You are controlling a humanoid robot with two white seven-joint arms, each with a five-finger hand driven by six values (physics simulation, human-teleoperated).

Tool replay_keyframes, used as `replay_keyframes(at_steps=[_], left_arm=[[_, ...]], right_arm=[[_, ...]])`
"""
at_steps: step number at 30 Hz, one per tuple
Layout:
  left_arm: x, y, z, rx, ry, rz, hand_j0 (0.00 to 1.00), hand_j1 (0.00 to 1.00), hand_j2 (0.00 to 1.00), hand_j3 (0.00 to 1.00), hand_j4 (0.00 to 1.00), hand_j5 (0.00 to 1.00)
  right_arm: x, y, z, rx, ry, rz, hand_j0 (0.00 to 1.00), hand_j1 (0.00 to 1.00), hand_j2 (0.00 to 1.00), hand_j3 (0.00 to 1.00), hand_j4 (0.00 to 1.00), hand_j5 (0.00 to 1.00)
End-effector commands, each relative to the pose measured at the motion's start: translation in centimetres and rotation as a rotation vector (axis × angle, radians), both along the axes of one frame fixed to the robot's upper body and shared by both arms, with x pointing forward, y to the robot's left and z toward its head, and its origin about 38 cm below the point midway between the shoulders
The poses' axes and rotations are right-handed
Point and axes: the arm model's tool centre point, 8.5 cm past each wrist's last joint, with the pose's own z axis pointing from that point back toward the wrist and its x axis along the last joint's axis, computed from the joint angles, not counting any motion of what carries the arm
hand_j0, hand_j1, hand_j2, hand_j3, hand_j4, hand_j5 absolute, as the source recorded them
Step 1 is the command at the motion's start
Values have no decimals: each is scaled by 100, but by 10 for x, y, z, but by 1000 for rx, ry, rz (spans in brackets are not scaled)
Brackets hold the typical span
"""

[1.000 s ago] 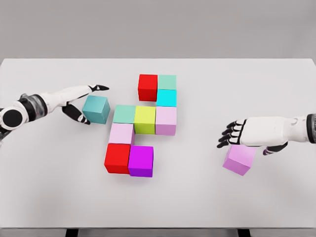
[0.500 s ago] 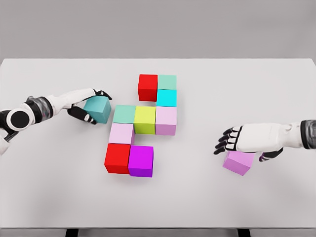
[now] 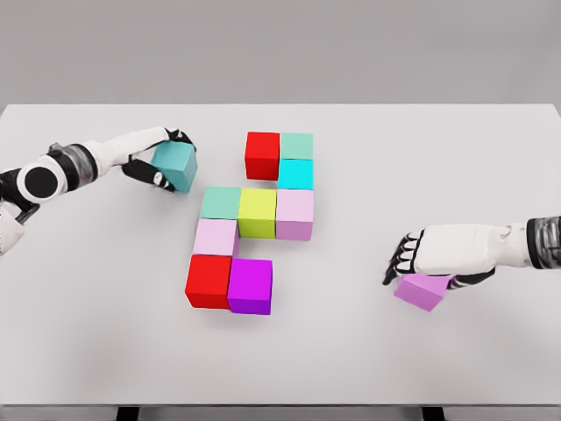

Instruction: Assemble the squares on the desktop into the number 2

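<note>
A: Left hand [image 3: 160, 158] is gripping the teal cube [image 3: 175, 167], thumb and fingers wrapping its sides.

B: And the right hand [image 3: 421, 259]?

A: It's curling down over the violet cube [image 3: 422, 290], fingers draping its top; whether it's truly clamping, I cannot tell.

B: The rest?

A: The block cluster [image 3: 256, 219] is sitting between the hands on the white table [image 3: 351, 351], just right of the teal cube, well left of the violet one.

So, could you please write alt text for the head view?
Nine colored cubes form a partial 2 mid-table. The left hand grips a teal cube left of the red top cube; the right hand covers a pink cube at right.
</note>
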Motion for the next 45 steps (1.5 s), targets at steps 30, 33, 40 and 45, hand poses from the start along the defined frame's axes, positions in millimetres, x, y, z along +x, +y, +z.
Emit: replay_keyframes(at_steps=[30, 33, 40, 45], left_arm=[[38, -71, -10, -122, 6, 85, 57, 57, 57, 57, 57, 57], [38, -75, -10, -126, 7, 78, 61, 61, 61, 61, 61, 61], [37, -78, -8, -132, 2, 63, 73, 73, 73, 73, 73, 73], [37, -79, -8, -132, -2, 58, 94, 94, 94, 94, 94, 94]], right_arm=[[16, 52, 23, 144, -75, 81, 57, 57, 57, 57, 57, 57], [18, 57, 27, 152, -86, 89, 57, 57, 57, 57, 57, 57], [20, 80, 30, 184, -93, 141, 57, 57, 57, 57, 57, 57], [18, 95, 25, 193, -75, 178, 57, 57, 57, 57, 57, 57]])
